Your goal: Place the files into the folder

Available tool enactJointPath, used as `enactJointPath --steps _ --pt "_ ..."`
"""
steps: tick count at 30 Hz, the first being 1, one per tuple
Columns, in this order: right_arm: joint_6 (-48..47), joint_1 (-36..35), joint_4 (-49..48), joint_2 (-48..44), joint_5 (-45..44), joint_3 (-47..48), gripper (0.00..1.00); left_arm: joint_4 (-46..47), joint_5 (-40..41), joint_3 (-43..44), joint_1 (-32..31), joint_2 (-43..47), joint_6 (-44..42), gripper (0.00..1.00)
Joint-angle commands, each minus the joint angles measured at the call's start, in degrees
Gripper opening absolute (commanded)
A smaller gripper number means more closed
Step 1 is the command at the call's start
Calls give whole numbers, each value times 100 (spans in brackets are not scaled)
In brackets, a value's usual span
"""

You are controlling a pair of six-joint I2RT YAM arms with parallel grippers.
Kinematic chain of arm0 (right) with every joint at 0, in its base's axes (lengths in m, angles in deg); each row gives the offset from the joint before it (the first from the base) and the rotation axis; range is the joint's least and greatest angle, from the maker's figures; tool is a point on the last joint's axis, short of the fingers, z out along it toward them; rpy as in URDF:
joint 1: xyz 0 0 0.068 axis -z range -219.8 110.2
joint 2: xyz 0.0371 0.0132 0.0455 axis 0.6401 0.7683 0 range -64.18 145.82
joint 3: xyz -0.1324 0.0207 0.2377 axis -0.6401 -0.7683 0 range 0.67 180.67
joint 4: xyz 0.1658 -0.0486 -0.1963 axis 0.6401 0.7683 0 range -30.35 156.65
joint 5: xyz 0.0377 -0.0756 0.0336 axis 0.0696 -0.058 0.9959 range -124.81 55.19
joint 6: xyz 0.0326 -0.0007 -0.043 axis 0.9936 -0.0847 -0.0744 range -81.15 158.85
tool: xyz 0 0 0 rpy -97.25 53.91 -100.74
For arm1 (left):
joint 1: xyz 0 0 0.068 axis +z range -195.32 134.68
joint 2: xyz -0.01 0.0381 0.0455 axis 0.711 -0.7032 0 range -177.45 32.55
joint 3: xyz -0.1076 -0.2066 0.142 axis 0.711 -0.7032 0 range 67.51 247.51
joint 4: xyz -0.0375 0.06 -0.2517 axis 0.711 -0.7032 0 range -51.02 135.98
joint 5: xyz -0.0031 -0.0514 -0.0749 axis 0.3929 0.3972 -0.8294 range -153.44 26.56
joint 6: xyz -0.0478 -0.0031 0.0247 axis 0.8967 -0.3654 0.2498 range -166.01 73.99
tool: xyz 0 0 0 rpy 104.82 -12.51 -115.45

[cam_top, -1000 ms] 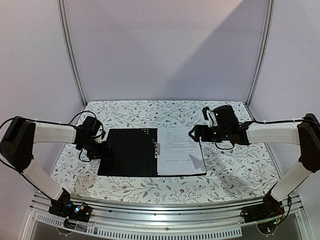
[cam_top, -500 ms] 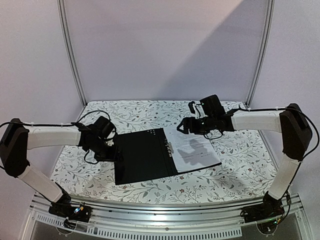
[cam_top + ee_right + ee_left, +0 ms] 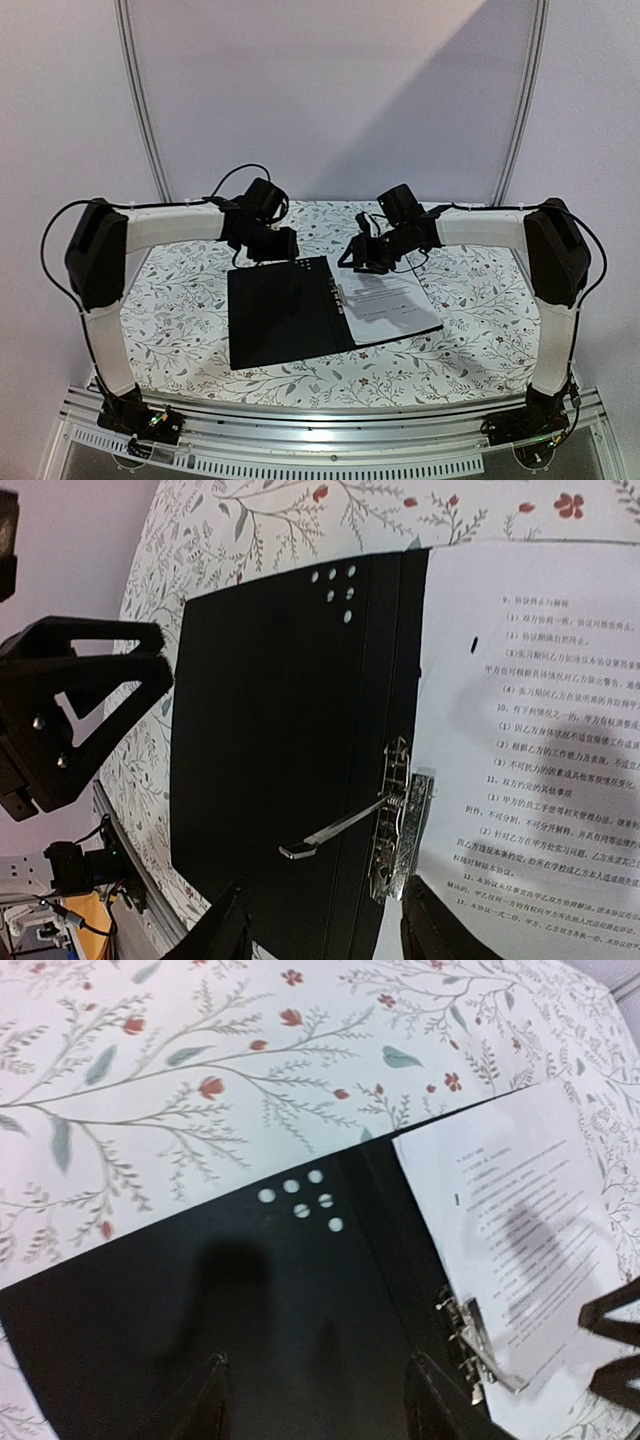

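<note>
You see only the finger ends of the left end effector [image 3: 320, 1405] and the right end effector [image 3: 320, 925], cut off by the bottom edge of each wrist view. The folder [image 3: 200, 1320] runs off the left wrist view's bottom edge, and the files [image 3: 540, 730] off the right wrist view's right side. From above the print is too small to read, and the files may be a single sheet or several.

A white tablecloth [image 3: 470, 330] printed with grey-green sprigs and small red flowers covers the table. Behind it stands a plain, pale lilac back wall [image 3: 330, 90], crossed by a diagonal edge of shade. Two slim metal uprights [image 3: 140, 100] frame it, and an aluminium rail [image 3: 330, 440] runs along the near edge.
</note>
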State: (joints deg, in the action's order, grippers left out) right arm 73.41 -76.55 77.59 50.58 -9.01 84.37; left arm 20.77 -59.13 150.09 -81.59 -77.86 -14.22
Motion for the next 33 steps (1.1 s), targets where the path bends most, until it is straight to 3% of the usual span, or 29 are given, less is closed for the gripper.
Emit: enactJointPath --steps 1,7,17,33 --pt "275 -43 276 221 512 116 46 -149 -243 788 -287 -717 123 57" --pt "454 -43 55 420 734 89 35 301 -640 811 -388 -1142 536 45" --pt "650 -47 -117 724 872 287 36 388 -1003 1347 -595 -1844 842 36" --pt "657 -43 -199 775 817 287 37 360 -994 1578 -653 -2151 1003 25"
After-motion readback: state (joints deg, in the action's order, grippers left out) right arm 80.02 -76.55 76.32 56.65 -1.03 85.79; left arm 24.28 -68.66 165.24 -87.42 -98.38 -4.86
